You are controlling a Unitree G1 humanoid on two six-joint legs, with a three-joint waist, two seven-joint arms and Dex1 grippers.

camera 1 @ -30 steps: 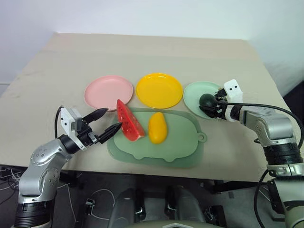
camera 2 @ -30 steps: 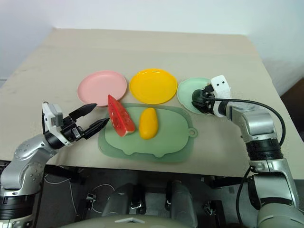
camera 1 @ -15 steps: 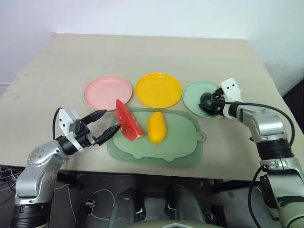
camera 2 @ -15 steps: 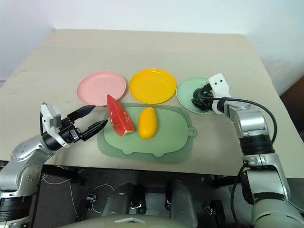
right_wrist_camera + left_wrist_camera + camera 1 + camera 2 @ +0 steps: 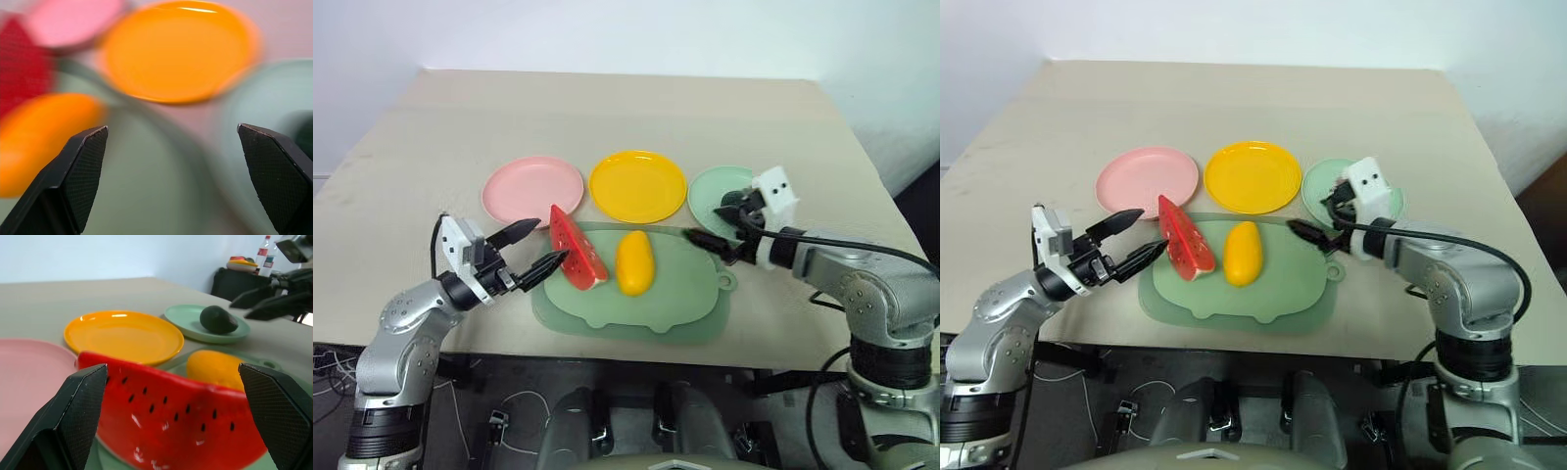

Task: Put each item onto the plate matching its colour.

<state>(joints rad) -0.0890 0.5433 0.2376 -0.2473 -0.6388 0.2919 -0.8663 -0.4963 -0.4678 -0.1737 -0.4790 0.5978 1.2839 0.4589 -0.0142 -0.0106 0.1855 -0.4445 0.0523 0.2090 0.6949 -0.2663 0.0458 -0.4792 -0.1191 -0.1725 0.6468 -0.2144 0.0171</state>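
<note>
Nearest me, at about seven o'clock in my head view, my left gripper (image 5: 533, 248) stands wide apart with nothing in it, its two black fingers pointing at the watermelon wedge (image 5: 578, 248) and stopping just short of the red flesh. From my left wrist the wedge (image 5: 171, 418) sits between the fingertips but apart from both.

The wedge stands on its rind at the nine o'clock end of the pale green board (image 5: 656, 313), and the yellow mango (image 5: 634, 262) lies just beside it, toward the board's middle. The board rests on the beige table (image 5: 607, 117).

At about three o'clock my right gripper (image 5: 718, 227) is also spread wide and empty, hanging over the board's edge near its small loop tab (image 5: 727, 284), fingers aimed toward the mango.

Farther off, a row of three plates runs from ten to two o'clock: the pink plate (image 5: 514, 186), bare; the yellow plate (image 5: 637, 185), bare; and the mint green plate (image 5: 710, 191), partly behind my right wrist. The dark green avocado (image 5: 218, 319) lies on that green plate, as my left wrist view shows, with my right gripper well clear of it.
</note>
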